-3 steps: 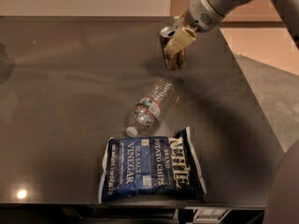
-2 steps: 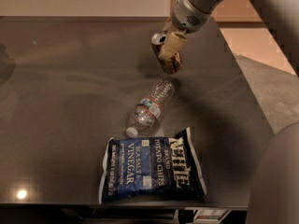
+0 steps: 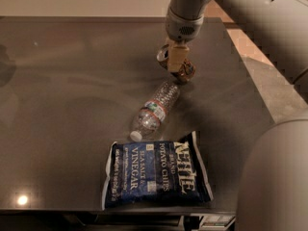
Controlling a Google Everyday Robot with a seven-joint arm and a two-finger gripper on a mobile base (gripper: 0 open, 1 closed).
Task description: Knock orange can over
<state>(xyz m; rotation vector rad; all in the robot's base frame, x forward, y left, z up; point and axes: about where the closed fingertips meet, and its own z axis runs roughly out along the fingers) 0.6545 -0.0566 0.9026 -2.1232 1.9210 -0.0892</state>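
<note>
Closest to the camera there's a blue bag of chips [image 3: 154, 174] lying flat near the front edge of the dark table [image 3: 57, 81], printed side up. A big grey rounded chunk of the robot [image 3: 274, 177] fills the bottom right corner next to it.

Just behind the bag is a clear plastic water bottle [image 3: 154, 110] on its side. It's angled so the white cap points down toward the bag's top left corner, and the base points up and right toward the can.

Past the bottle's base, toward the back right of the table, is the orange can [image 3: 186, 72]. It's not upright, it's leaning with the silver top tipped over to the left and the orange-brown body lower right.

The gripper [image 3: 175, 57] is right on top of it, coming straight down from the grey arm [image 3: 185, 13] and covering the can's middle. It's touching the can for sure, and it's actually clamped on.
</note>
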